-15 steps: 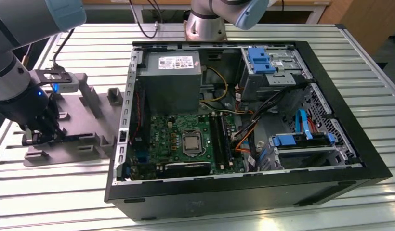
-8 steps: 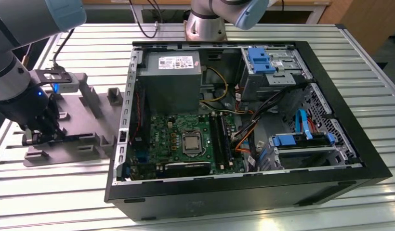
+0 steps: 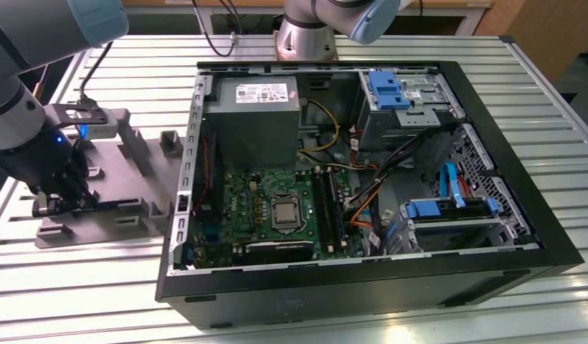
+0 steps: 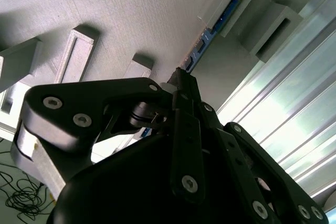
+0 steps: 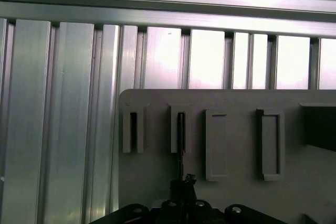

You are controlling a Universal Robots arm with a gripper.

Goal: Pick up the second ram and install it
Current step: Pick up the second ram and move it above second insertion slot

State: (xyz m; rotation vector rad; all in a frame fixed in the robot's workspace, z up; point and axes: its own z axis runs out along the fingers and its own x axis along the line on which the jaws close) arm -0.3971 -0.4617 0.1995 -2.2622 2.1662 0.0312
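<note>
Pinches the second ram (image 5: 180,142) by its thin edge with the gripper (image 5: 182,180), clamped tight on it in both wrist views. Holds it edge-up in a slot of the grey holder (image 5: 236,103). Hangs low over that holder on the slatted table (image 3: 84,287), at the exterior view's left of the open computer case (image 3: 371,294), well apart from its green motherboard (image 3: 248,208)

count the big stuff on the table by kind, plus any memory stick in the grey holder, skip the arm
computer case: 1
grey holder: 1
memory stick standing in the holder: 1
total: 3
</note>
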